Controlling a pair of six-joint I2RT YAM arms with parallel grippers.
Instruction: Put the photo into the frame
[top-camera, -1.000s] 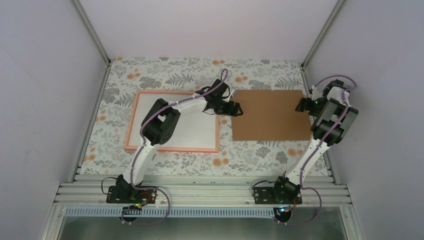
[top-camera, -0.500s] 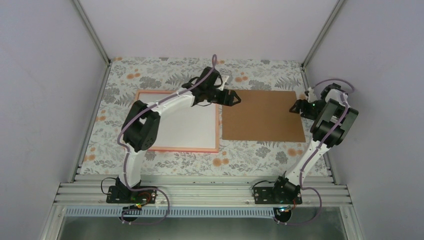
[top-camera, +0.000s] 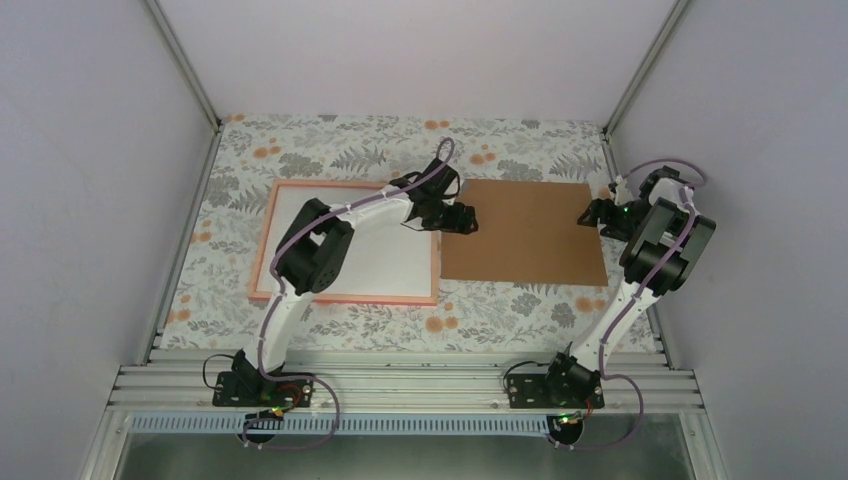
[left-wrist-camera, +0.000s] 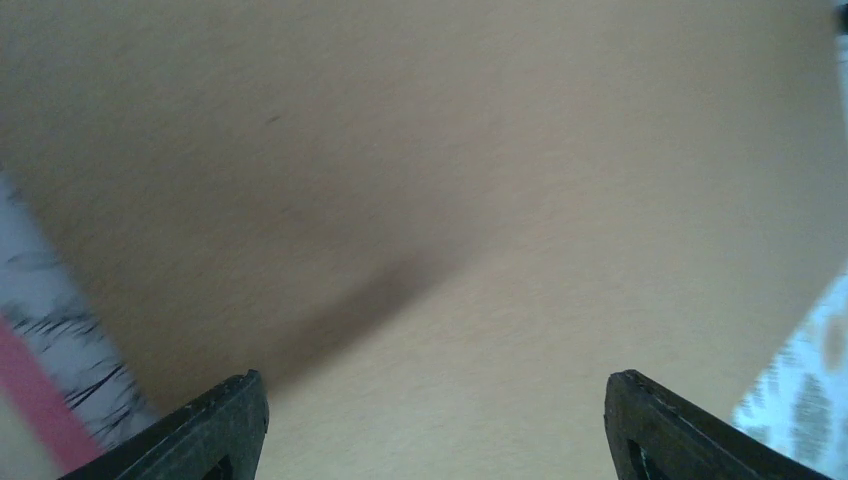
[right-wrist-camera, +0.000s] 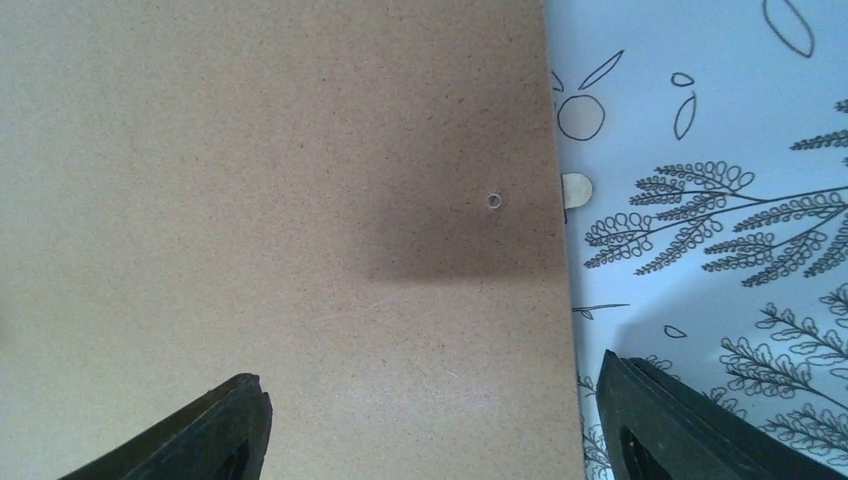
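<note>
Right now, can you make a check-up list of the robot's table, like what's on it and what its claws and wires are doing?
Surface: floral cloth, lying flat.
Job's things: the pink frame lies flat on the left with a white sheet inside it; no printed picture side shows.
Clutter: a brown board lies flat just right of the frame; nothing else seen.
Grippers: left gripper open, over the board's left edge; right gripper open, over its right edge.
Cables: purple cables loop along both arms.
Surroundings: plain pale walls; metal rail at the near edge.
</note>
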